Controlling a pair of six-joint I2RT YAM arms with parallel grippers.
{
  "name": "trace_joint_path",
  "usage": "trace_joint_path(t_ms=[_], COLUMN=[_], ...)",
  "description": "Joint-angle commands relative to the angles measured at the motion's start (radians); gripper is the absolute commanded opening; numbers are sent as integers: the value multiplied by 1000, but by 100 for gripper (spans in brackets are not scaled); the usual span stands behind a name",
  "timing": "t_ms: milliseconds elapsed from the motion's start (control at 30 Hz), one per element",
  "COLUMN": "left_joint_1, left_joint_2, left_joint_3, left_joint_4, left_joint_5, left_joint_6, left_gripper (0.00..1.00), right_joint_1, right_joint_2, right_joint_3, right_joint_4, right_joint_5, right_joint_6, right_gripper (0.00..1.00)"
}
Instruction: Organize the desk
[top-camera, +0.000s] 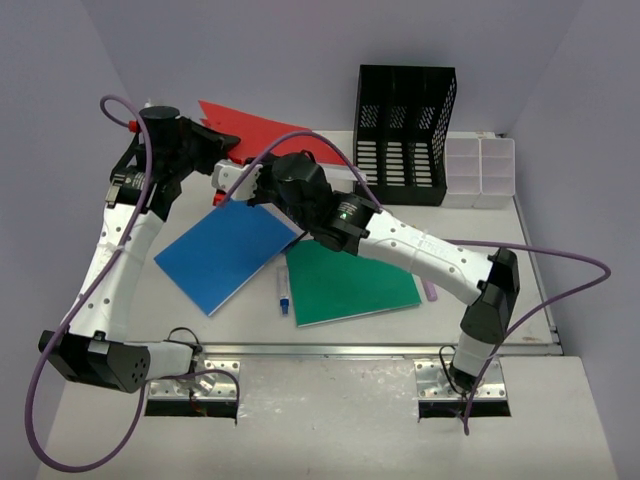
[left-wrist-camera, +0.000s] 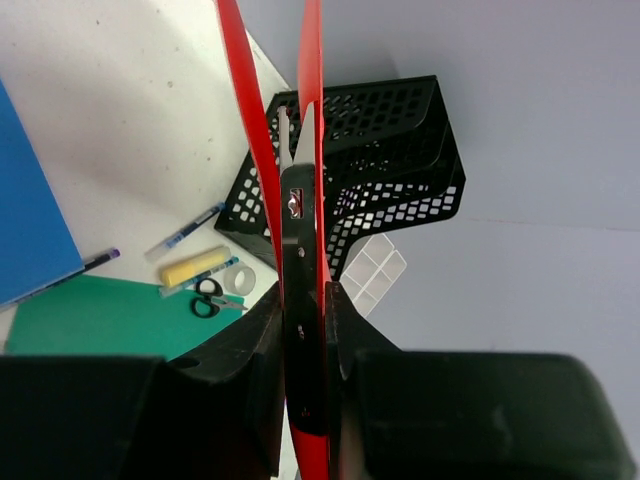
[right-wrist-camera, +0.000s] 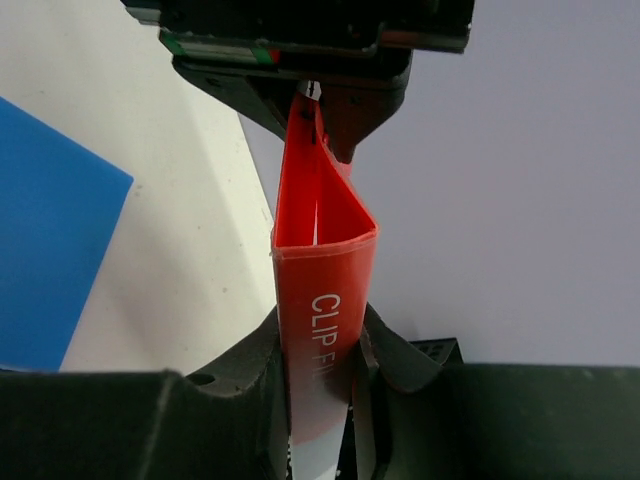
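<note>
Left gripper (left-wrist-camera: 303, 305) and right gripper (right-wrist-camera: 318, 345) are both clamping red folder (right-wrist-camera: 325, 265), likely handing over; left needing to release next

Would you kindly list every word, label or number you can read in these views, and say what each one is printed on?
"CLIP FI": white print running down the red clip file, right wrist view; the letters after it are hidden.
Markings on the pen, left wrist view: too small to read.
Nothing else is legible in any view.
</note>
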Motion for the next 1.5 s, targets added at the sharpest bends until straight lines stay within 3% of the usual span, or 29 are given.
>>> trace_joint_path(t_ms=[0, 33, 133, 167, 267, 567, 933, 1200, 1467], left_joint_1=[-19, -19, -19, -18, -16, 7, 19, 20, 22], left_joint_2=[-55, -58, -61, -61, -61, -62, -87, -86, -84], left_joint_3=[21, 14, -10, -12, -26, -3, -77, -103, -120], left_joint_4=[32, 33, 49, 52, 71, 60, 87, 115, 131], left_joint_5=[21, 15, 12, 12, 14, -58, -111, -120, -126], left_joint_6=[31, 34, 38, 39, 46, 81, 121, 147, 156], left_gripper=[0, 2, 39, 44, 98, 100, 100, 100, 100], right_joint_1=[-71, -81, -103, -106, -119, -181, -446, -567, -722], right_joint_2=[-23, -29, -77, -93, -161, -274, -417, -518, -504], right_joint_3=[57, 70, 72, 72, 25, -9, -16, -90, -89], right_joint_4=[-100, -136, -193, -201, -204, -234, -203, -86, -14], right_joint_5=[1, -13, -77, -91, -131, -184, -262, -233, -251], right_joint_6=[90, 129, 215, 225, 275, 375, 606, 620, 685], right_gripper=[0, 0, 0, 0, 0, 0, 0, 0, 0])
